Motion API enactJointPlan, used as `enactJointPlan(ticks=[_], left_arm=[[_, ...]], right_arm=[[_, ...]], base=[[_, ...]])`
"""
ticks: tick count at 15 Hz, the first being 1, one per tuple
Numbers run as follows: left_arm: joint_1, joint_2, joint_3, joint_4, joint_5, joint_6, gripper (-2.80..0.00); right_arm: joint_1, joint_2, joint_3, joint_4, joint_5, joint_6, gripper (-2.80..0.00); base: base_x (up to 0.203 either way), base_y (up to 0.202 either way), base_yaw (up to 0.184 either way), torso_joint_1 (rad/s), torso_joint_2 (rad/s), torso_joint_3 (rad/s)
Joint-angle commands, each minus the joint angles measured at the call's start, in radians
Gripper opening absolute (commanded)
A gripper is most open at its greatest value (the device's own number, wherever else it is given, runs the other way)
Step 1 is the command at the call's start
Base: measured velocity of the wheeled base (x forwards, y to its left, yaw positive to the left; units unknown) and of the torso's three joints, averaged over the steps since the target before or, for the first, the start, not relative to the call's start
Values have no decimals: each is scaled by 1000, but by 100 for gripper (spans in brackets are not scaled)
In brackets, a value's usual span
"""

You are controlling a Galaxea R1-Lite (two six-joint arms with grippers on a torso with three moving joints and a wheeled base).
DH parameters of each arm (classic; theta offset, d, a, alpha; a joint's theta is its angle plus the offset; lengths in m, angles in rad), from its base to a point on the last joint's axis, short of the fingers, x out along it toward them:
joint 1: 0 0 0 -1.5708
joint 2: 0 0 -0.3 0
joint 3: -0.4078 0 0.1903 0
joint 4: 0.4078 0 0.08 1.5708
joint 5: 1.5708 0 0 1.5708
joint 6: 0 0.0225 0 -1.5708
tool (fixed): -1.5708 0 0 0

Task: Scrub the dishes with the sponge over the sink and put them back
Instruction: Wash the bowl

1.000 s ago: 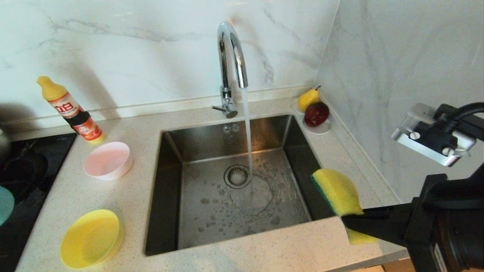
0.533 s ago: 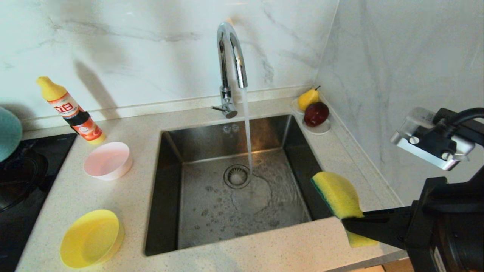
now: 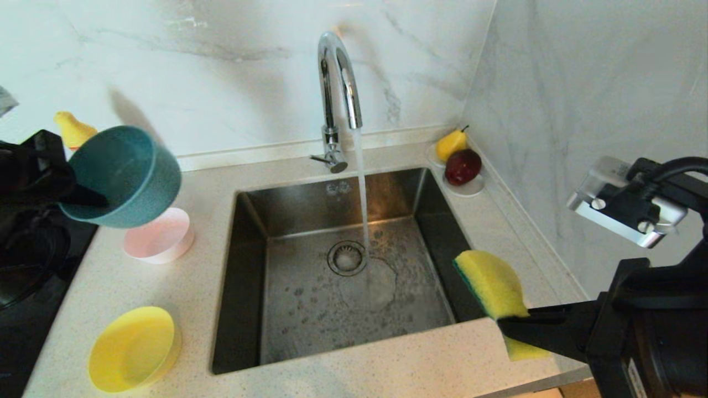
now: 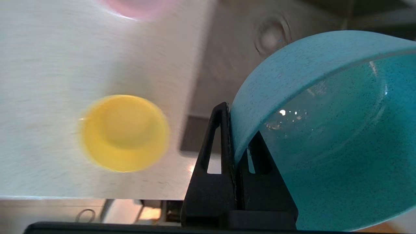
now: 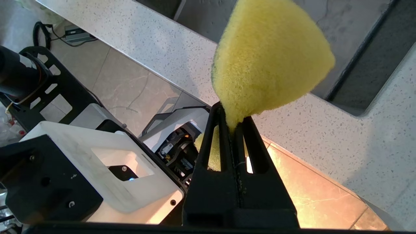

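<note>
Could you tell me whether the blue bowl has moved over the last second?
Yes: the blue bowl has swung in from the left edge toward the sink, above the pink bowl.

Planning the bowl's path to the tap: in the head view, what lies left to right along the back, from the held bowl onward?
Blue round plastic bowl in the left claw → curved chrome tap with running water → yellow pear beside a dark red apple on the white saucer.
</note>
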Motion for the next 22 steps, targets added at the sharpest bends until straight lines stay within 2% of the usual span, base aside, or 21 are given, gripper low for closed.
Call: enactJointPlan(ticks=[1, 4, 8, 10, 14, 18, 22], left_arm=[[-192, 54, 5, -16, 61, -46, -280], [-372, 185, 8, -71, 162, -138, -280], [-526, 351, -3, -178, 246, -255, -280], [-563, 419, -19, -233, 296, -300, -280], [-623, 530, -95, -248, 308, -409, -280], [-637, 623, -182, -249, 317, -456, -280], [-639, 717, -260, -250, 371, -489, -280]], right_arm=[[1, 15, -4, 2, -2, 2, -280], [1, 19, -9, 2, -2, 3, -280], [0, 20, -11, -2, -2, 0, -280], [0, 15, -11, -2, -2, 0, -280], [-6, 6, -9, -2, -3, -1, -280], [-7, -2, -11, -2, -2, 1, -280], [-7, -7, -12, -2, -3, 2, -280]], base=[[0, 0, 0, 0, 0, 0], [0, 0, 0, 0, 0, 0], [0, 0, 0, 0, 0, 0], [0, 0, 0, 0, 0, 0], [0, 0, 0, 0, 0, 0], [0, 0, 0, 0, 0, 0], [0, 0, 0, 0, 0, 0]])
